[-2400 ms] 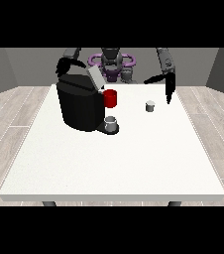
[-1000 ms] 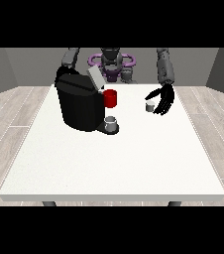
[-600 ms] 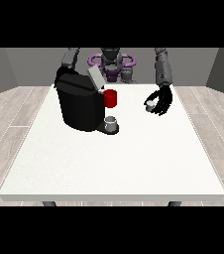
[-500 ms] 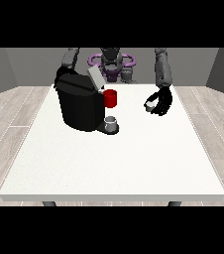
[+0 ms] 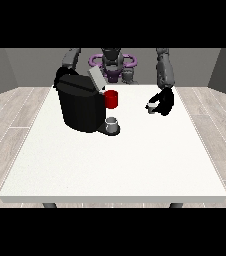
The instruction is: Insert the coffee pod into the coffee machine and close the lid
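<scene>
Front view: one coffee machine (image 5: 80, 107), one coffee pod (image 5: 150, 106).

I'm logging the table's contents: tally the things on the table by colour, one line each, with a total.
Black: 1, the coffee machine.
Red: 1, the red cup.
Grey: 2, the small cup at the machine's base and the coffee pod at the hand at the view's right.
Total: 4.

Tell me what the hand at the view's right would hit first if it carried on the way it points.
Probably the coffee pod, directly before the hand and seemingly touching it; depth is unclear.
</scene>
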Robot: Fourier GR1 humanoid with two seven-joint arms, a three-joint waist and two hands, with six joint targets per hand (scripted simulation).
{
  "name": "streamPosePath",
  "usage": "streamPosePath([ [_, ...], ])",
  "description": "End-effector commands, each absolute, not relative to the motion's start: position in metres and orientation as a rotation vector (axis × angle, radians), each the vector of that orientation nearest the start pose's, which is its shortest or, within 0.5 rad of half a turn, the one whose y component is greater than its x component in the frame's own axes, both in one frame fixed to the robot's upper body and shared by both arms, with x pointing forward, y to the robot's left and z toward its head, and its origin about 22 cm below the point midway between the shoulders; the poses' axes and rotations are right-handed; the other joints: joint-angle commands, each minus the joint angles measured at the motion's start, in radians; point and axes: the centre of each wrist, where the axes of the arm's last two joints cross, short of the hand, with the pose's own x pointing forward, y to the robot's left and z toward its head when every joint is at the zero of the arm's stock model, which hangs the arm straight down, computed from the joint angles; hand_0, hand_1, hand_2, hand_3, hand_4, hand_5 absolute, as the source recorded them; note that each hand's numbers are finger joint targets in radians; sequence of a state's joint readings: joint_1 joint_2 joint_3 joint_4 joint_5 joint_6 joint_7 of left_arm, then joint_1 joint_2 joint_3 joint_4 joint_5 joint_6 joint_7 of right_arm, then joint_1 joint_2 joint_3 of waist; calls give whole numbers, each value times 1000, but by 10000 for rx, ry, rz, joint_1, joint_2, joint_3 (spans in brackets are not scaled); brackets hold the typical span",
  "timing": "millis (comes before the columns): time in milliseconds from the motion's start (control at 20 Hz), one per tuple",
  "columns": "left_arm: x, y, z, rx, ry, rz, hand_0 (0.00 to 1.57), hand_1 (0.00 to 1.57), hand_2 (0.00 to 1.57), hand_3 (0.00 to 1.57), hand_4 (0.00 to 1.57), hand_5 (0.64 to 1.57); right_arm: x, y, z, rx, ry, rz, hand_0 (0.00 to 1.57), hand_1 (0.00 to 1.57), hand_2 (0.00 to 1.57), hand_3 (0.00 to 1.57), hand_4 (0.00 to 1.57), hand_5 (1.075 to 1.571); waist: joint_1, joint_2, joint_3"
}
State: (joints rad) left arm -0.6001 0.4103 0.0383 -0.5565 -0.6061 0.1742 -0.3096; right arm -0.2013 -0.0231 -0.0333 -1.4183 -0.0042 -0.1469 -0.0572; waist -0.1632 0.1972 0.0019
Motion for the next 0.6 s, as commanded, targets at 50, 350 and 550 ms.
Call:
streamPosePath([
  [50, 371, 337, -5, 7139, -14224, -8486, 1424, 1424, 1457, 1423, 564, 1571, 285, -218, 3, -1018, -16420, -653, 0, 0, 0, 0, 429, 1571, 15, -168, -22],
  [350, 406, 291, 44, 5842, -14671, -9567, 1342, 1342, 1397, 1362, 593, 1571, 292, -236, -18, -1183, -15095, -1306, 0, 0, 0, 0, 429, 1571, 417, -1303, -7],
  [550, 411, 278, 52, 5816, -15456, -9523, 1258, 1258, 1321, 1297, 529, 1571, 308, -222, 3, -1050, -15502, -1107, 0, 0, 0, 0, 505, 1571, 437, -1003, -19],
])
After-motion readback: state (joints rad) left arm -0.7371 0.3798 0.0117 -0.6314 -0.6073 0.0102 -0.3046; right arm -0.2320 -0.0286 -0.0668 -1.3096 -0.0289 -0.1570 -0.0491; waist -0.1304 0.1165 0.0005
